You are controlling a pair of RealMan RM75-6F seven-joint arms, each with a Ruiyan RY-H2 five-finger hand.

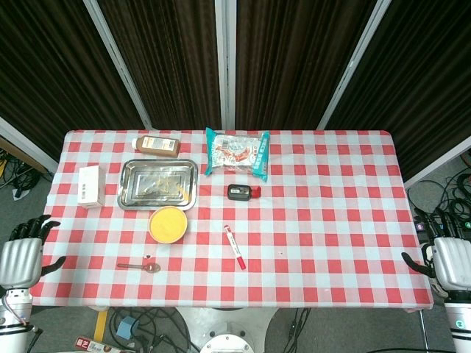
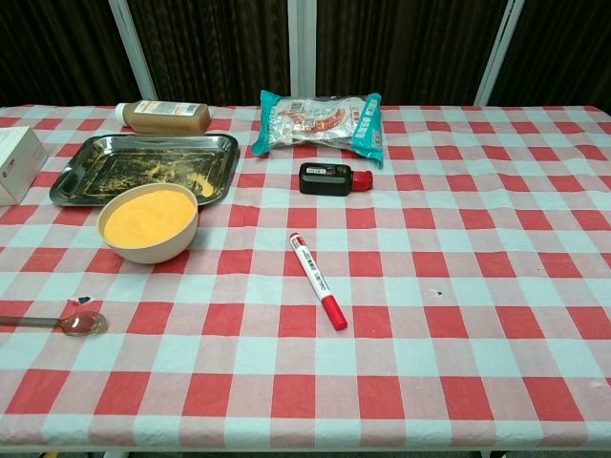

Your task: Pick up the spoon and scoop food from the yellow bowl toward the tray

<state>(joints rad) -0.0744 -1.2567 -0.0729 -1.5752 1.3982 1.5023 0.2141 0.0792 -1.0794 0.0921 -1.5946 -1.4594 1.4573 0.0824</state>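
1. Dark curtains hang behind a table (image 1: 331,243) dressed in red-and-white checked cloth
2. Down at the near left lies the spoon (image 1: 140,265), flat on the cloth, bowl end pointing right, untouched
3. Just beyond it stands the yellow bowl (image 1: 168,224), full of yellow grain, right beside the steel tray (image 1: 158,184), which carries a scatter of yellow crumbs
4. Left hand (image 1: 20,257) waits off the table's left edge, fingers apart, holding nothing
5. Right hand (image 1: 452,263) hangs off the right edge, empty too, thumb out
6. Elsewhere: a white box (image 1: 90,185), a brown bottle (image 1: 157,145) lying down, a teal snack packet (image 1: 236,153), a small black bottle (image 1: 241,193), a red-capped marker (image 1: 235,246)
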